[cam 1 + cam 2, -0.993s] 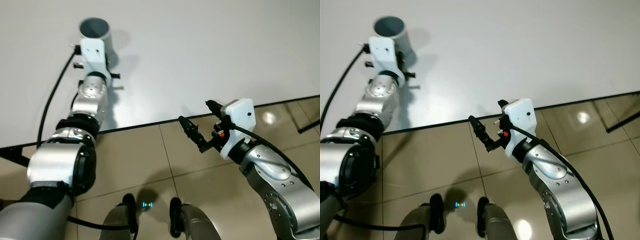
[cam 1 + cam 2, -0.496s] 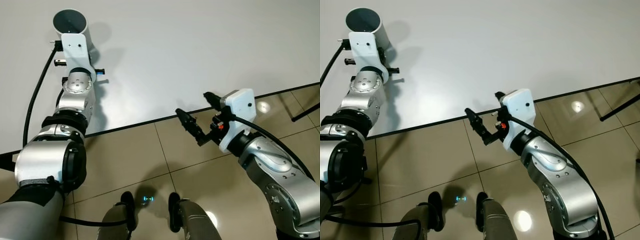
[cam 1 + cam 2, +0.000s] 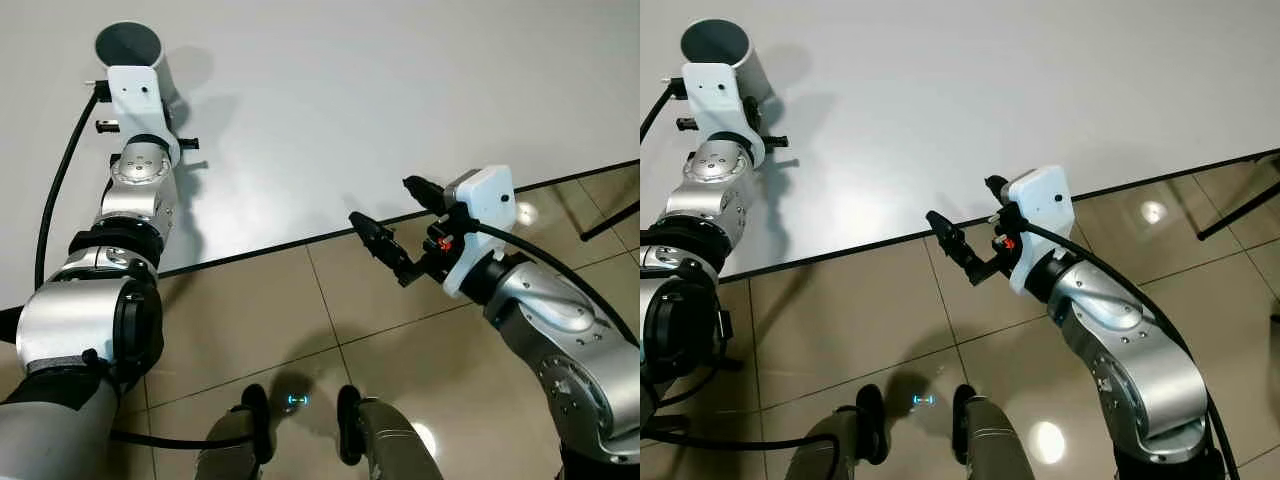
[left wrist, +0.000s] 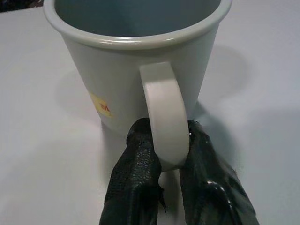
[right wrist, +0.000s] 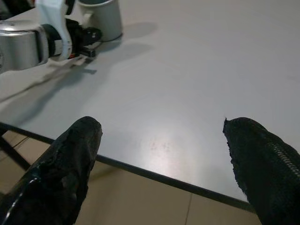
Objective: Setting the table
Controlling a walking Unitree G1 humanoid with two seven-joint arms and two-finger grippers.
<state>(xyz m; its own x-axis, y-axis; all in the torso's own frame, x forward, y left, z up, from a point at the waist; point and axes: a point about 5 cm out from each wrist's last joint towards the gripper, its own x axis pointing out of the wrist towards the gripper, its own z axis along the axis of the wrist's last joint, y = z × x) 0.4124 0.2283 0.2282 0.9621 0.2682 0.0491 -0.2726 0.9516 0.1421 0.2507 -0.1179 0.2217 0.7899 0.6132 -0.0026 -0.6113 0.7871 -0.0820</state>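
A pale grey mug (image 4: 140,70) stands upright at the far left of the white table (image 3: 400,100); I cannot tell whether it rests on the surface or hangs just above it. My left gripper (image 4: 166,143) is shut on the mug's handle (image 4: 164,108), with the arm stretched far out over the table. From the head views the mug (image 3: 128,45) shows just beyond the left wrist. My right gripper (image 3: 380,200) is open at the table's near edge and holds nothing; its fingers (image 5: 70,159) are spread wide.
The table's black front edge (image 3: 250,255) runs across in front of me. Below it lies glossy tiled floor (image 3: 250,320) with my feet (image 3: 300,440). A dark rod (image 3: 610,215) stands on the floor at the right. A black cable (image 3: 55,200) loops beside my left arm.
My left gripper has carried the mug leftward across the table. The right gripper has barely moved and stays open. The view has shifted slightly.
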